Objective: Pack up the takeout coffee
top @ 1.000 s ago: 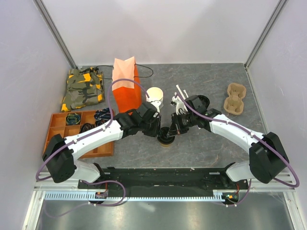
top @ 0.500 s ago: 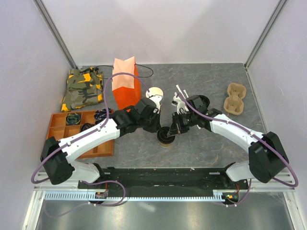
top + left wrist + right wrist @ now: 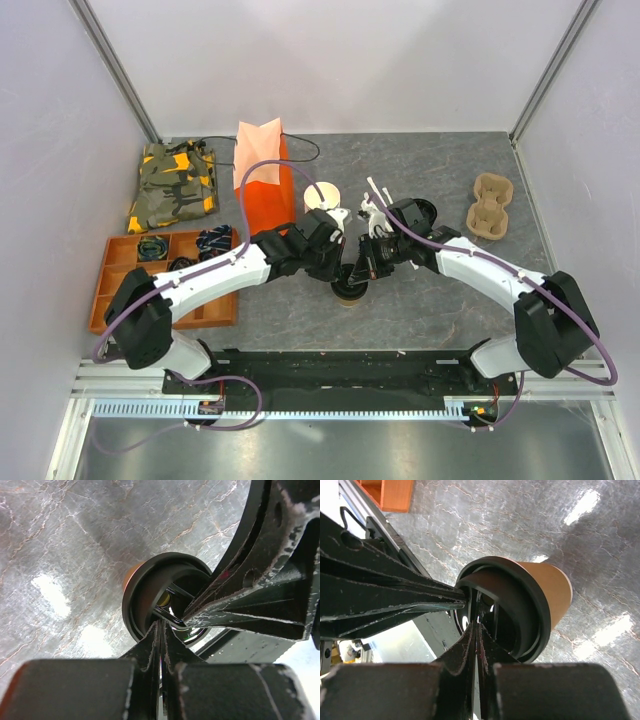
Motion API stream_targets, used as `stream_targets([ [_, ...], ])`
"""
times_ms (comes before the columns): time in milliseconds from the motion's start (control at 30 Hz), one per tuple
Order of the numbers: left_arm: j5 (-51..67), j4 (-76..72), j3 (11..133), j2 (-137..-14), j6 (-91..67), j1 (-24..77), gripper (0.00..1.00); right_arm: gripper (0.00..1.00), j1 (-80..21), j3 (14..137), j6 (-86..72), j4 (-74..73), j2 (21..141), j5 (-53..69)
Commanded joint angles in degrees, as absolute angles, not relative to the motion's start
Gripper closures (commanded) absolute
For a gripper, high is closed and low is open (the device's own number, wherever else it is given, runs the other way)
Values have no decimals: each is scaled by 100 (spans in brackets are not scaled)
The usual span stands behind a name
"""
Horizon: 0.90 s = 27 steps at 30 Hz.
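The takeout coffee (image 3: 347, 290), a small tan cup with a black lid, stands on the grey table just in front of both grippers. My left gripper (image 3: 338, 266) is shut, its tips resting on the lid (image 3: 148, 594) from the left. My right gripper (image 3: 360, 268) is also shut, its tips on the lid (image 3: 522, 611) from the right. The tan cup wall (image 3: 554, 586) shows under the lid. In the left wrist view my left gripper (image 3: 161, 624) meets the right gripper's fingers (image 3: 260, 587) over the lid. My right gripper (image 3: 477, 626) touches the lid's recess.
An orange paper bag (image 3: 262, 182) stands open at the back left, with a stack of lidless cups (image 3: 322, 196) beside it. A loose black lid (image 3: 424, 211), white sticks (image 3: 377, 189), a pulp cup carrier (image 3: 490, 205), an orange tray (image 3: 148, 268) and a camouflage cloth (image 3: 174, 184) lie around.
My left gripper has shifted slightly at the coffee's lid. The right gripper has stayed on the lid and the cup has not moved.
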<state>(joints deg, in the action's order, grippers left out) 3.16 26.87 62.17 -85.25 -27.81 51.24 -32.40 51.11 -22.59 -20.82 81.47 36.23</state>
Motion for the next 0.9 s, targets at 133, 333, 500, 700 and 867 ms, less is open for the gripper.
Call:
stream_targets([
  [133, 176, 3120, 6240, -8500, -2751, 5045, 98, 92, -3217, 5019, -2180, -2083, 8271, 3542],
  [333, 53, 3155, 6644, -7955, -2646, 5176, 98, 92, -3225, 5027, -2215, -2074, 8139, 3498],
  [500, -149, 3357, 6908, -7778, -2602, 5273, 95, 92, -3217, 5036, -2206, -2074, 8147, 3489],
  [700, -167, 3419, 6768, -8050, -2654, 5282, 91, 92, -3199, 5010, -2206, -2074, 8130, 3489],
  [867, -27, 3287, 6381, -8516, -2672, 5291, 91, 92, -3164, 4957, -2197, -2074, 8138, 3489],
])
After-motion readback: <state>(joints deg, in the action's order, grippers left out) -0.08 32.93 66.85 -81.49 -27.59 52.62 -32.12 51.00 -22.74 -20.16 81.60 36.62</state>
